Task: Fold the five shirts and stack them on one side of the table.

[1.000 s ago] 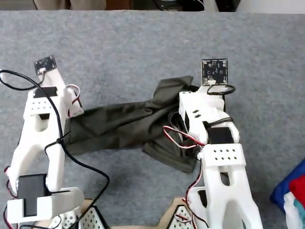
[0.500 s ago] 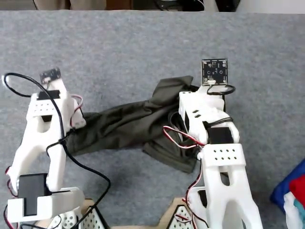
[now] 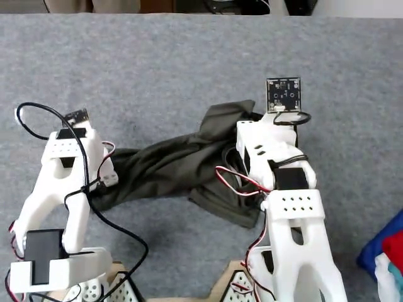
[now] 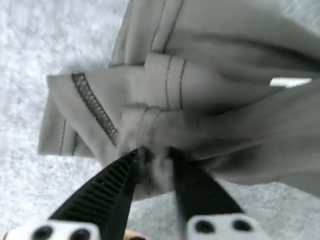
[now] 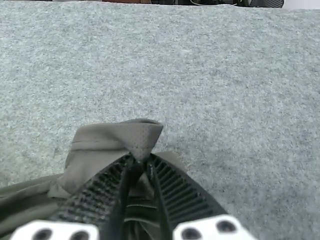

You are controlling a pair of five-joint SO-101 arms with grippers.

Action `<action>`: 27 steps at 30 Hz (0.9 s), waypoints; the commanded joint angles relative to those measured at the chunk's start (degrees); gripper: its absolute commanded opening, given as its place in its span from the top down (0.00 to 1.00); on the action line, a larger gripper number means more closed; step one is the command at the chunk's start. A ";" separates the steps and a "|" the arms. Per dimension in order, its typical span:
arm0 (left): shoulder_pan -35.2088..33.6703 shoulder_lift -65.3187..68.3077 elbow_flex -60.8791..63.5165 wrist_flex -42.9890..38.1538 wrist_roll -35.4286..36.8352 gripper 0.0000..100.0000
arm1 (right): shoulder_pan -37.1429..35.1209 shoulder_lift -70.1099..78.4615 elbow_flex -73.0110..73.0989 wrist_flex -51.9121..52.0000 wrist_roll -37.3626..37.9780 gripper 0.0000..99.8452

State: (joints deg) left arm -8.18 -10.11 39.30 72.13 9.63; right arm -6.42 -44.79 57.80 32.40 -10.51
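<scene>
High view showed a grey felt table (image 3: 157, 56) under an olive shirt (image 3: 170, 167), bright clothes (image 3: 385, 253) at the table's edge; left gripper (image 4: 154, 155) and right gripper (image 5: 141, 160) each pinched the shirt.

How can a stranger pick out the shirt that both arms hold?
On the grey table, the olive shirt lies bunched across the middle, pinched at one end by the left tool and at the other by the right tool. The other clothes, beyond the right arm, are blue, red and white.
</scene>
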 commanded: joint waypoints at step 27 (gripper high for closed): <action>-6.24 -0.40 -8.26 0.35 -5.19 0.75 | -0.75 0.40 0.04 0.09 0.09 1.00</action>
State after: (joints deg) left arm -13.89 -10.11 29.98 72.84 4.53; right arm -6.42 -44.79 57.80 32.40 -10.51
